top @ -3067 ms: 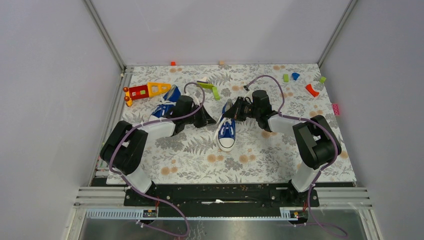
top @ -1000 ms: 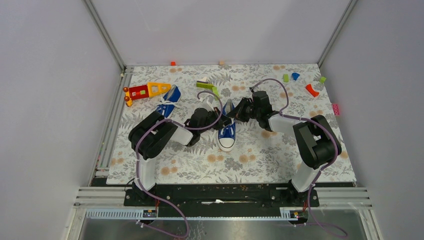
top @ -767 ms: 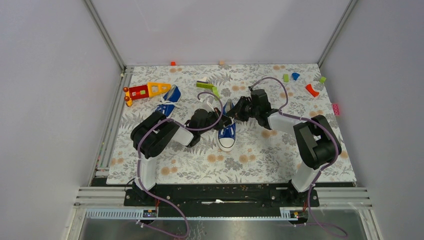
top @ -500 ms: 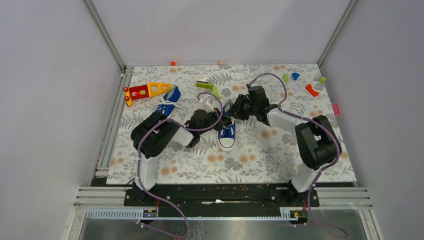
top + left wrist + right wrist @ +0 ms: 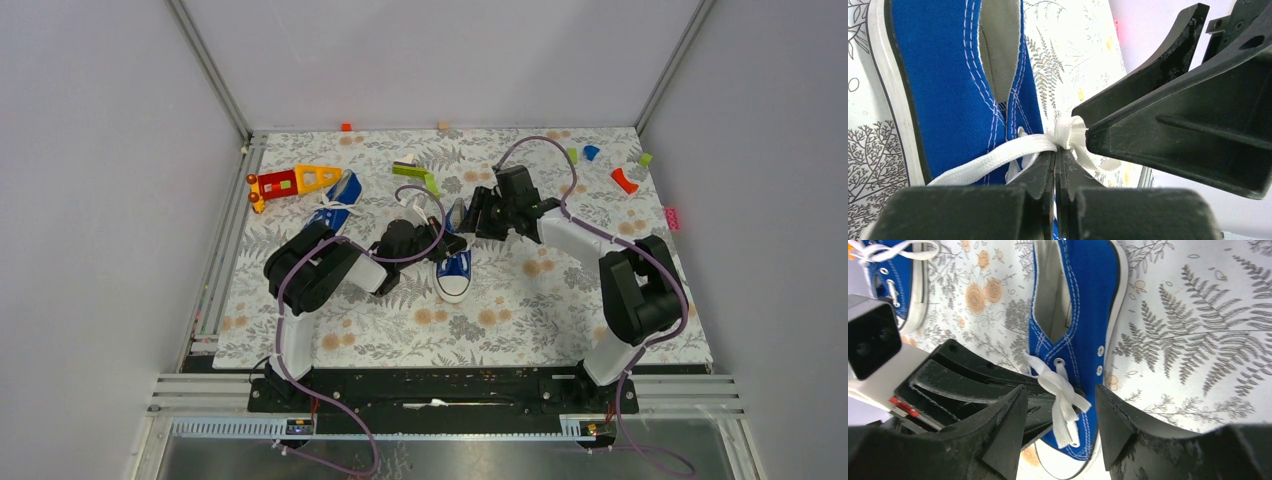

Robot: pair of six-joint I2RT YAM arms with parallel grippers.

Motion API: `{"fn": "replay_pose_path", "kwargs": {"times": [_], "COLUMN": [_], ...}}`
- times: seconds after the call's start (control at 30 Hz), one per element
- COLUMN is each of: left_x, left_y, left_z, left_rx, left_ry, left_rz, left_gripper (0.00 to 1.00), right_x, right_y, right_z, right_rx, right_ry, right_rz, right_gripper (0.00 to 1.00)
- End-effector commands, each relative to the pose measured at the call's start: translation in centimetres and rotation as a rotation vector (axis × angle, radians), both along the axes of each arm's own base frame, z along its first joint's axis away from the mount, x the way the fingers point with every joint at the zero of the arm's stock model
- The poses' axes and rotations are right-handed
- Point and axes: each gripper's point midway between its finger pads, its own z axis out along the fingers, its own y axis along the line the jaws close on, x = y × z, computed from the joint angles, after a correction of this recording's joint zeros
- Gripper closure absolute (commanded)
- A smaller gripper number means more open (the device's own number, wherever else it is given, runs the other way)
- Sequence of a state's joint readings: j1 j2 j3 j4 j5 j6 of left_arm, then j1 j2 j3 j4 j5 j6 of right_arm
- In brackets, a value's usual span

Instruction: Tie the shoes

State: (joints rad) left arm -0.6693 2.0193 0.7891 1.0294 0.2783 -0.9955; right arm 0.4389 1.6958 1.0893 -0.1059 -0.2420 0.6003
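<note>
Centrally, left pincer (image 5: pixel 1054 161) clenched on white lace (image 5: pixel 993 157), right pincer (image 5: pixel 1059 392) released astride shoe (image 5: pixel 1088 290), well inside mat (image 5: pixel 520 320) edges.

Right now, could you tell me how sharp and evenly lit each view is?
Top external: even, soft light, no glare, all sharp. Left wrist: shoe and lace sharp, the left gripper blurred nearest the lens, wall at top right washed out. Right wrist: shoe and mat sharp, own fingers soft.

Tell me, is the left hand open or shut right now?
Shut. The left hand is clamped on the white lace of the blue sneaker, no gap showing.
</note>
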Motion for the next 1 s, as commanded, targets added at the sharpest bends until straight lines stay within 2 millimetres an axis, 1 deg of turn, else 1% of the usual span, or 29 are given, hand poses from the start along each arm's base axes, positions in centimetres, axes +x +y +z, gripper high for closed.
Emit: {"fn": "replay_pose_path", "kwargs": {"times": [0.0,0.13,0.27,0.37,0.43,0.5,0.57,0.67,0.87,0.97], "left_x": [0.0,-0.1,0.0,0.0,0.0,-0.1,-0.1,-0.4,-1.0,-1.4], "left_y": [-0.1,-0.2,-0.1,-0.1,-0.1,-0.2,-0.2,-0.3,-0.6,-0.7], "left_z": [0.7,0.7,0.7,0.7,0.7,0.7,0.8,1.0,1.6,1.7], "left_rx": [-0.028,-0.028,-0.026,-0.026,-0.025,-0.027,-0.029,-0.035,-0.045,-0.055], "left_ry": [-0.038,-0.039,-0.039,-0.038,-0.038,-0.038,-0.040,-0.042,-0.050,-0.053], "left_rz": [-0.013,-0.016,-0.014,-0.015,-0.014,-0.019,-0.021,-0.032,-0.081,-0.100], "left_gripper": [1.00,1.00,1.00,1.00,1.00,1.00,1.00,1.00,1.00,1.00], "right_x": [0.3,-0.7,-1.3,-1.5,-1.5,-1.4,-1.4,-1.4,-1.7,-1.8], "right_y": [-0.8,-1.0,-1.1,-0.7,-0.5,-0.1,0.4,1.3,3.7,4.5], "right_z": [2.6,2.7,2.6,2.6,2.6,3.0,3.3,4.0,6.3,6.7], "right_rx": [-0.072,-0.076,-0.070,-0.055,-0.048,-0.031,-0.009,0.012,0.043,0.046], "right_ry": [-0.079,-0.067,-0.059,-0.048,-0.047,-0.046,-0.042,-0.049,-0.080,-0.079], "right_rz": [0.029,0.052,0.064,0.080,0.083,0.094,0.108,0.128,0.181,0.199], "right_gripper": [0.43,0.55,0.64,0.75,0.86,0.92,1.00,1.00,1.00,1.00]}}
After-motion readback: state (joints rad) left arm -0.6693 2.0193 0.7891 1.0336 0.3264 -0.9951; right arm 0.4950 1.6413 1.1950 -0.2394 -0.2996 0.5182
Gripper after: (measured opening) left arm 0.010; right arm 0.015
